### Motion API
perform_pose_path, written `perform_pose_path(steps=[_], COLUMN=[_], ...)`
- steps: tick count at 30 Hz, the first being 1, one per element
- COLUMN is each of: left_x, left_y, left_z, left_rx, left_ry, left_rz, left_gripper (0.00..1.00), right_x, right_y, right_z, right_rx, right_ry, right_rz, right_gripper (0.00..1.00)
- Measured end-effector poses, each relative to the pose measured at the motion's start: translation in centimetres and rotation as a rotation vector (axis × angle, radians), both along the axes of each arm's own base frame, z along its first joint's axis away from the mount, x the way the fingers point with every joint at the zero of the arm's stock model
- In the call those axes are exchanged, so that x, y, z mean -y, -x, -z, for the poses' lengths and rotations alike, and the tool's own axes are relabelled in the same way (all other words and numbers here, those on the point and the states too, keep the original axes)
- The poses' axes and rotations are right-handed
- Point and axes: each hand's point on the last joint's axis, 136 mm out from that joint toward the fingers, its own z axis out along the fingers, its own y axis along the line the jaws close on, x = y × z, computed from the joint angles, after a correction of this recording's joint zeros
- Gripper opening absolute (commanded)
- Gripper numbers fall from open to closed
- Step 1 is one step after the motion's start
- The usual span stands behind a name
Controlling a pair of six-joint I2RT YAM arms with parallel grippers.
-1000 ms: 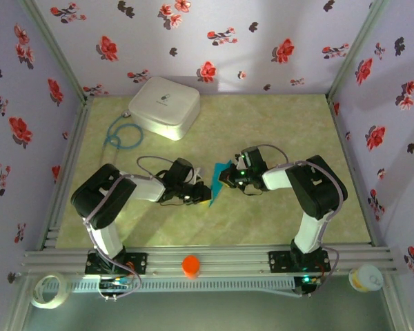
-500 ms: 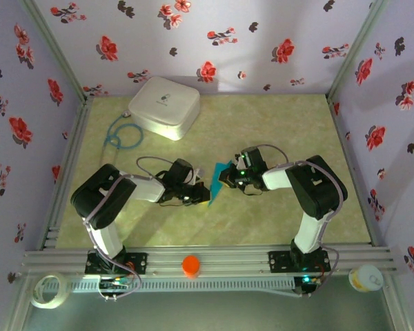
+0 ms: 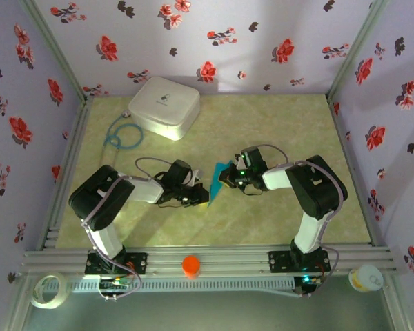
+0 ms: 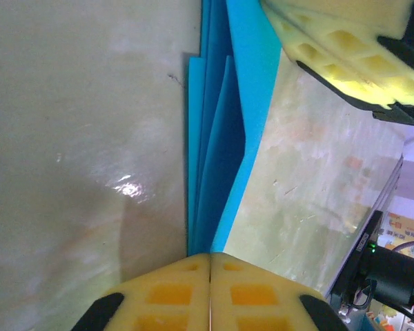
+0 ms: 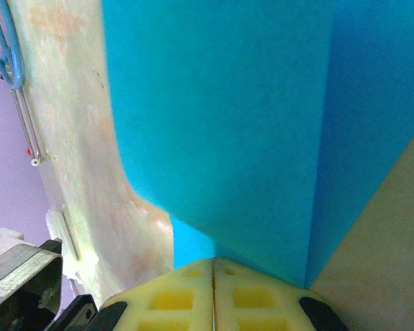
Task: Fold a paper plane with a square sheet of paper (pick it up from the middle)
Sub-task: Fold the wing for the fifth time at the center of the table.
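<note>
The square sheet of paper point(image 3: 216, 181), bright turquoise, is folded lengthwise into several layers, a slim paper plane shape held between both arms at the table's middle. My left gripper point(image 3: 203, 196) is shut on its near end; in the left wrist view the paper point(image 4: 224, 138) runs straight up from the closed left gripper point(image 4: 210, 256). My right gripper point(image 3: 224, 178) is shut on the paper's right side; in the right wrist view a broad flap point(image 5: 221, 103) rises from the closed right gripper point(image 5: 213, 261). The right gripper's yellow fingers point(image 4: 345, 55) show at the top right of the left wrist view.
A white rounded box point(image 3: 164, 105) stands at the back left with a coiled blue cable point(image 3: 122, 135) beside it. An orange cap point(image 3: 190, 265) sits on the front rail. A tape roll point(image 3: 47, 289) and a small tub point(image 3: 366, 278) lie outside the rail. Floral walls enclose the table.
The left gripper has closed the last bit onto the paper's end and shifted slightly. The right gripper and the paper have stayed where they were.
</note>
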Motion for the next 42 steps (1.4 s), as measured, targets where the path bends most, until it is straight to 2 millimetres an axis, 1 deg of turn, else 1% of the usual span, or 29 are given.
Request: perform_pose_path(steps=[3,5,8,13,14,20,32,33,42], left_x=[-0.05,-0.05,-0.03,-0.15,-0.14,-0.35,-0.57,-0.58,-0.61], left_y=[0.00,0.01,0.07,0.30,0.31,0.46,0.52,0.53,0.54], left_z=[0.05,0.05,-0.19,-0.39,-0.40,-0.15,0.10,0.11,0.17], left_rx=[0.000,0.000,0.001,-0.001,-0.001,0.001,-0.001,-0.002,0.001], left_ry=[-0.003,-0.003,0.002,0.003,0.003,-0.009,-0.022,-0.023,-0.028], left_rz=[-0.001,-0.001,0.002,0.005,0.006,0.012,0.010,0.010,0.008], left_gripper=[0.05,0.11,0.16,0.18,0.18,0.10,0.02,0.00,0.00], right_x=[0.00,0.00,0.00,0.00,0.00,0.00,0.00,0.00,0.00], right_y=[0.00,0.00,0.00,0.00,0.00,-0.01,-0.01,-0.01,-0.01], right_z=[0.00,0.00,0.00,0.00,0.00,0.01,-0.01,0.00,0.00], right_rx=[0.000,0.000,0.000,0.000,0.000,-0.002,-0.002,-0.002,-0.002], right_ry=[0.000,0.000,0.000,0.000,0.000,0.001,0.001,0.001,0.001], right_rz=[0.000,0.000,0.000,0.000,0.000,0.000,0.000,0.000,0.000], right_gripper=[0.10,0.10,0.10,0.10,0.10,0.10,0.10,0.10,0.10])
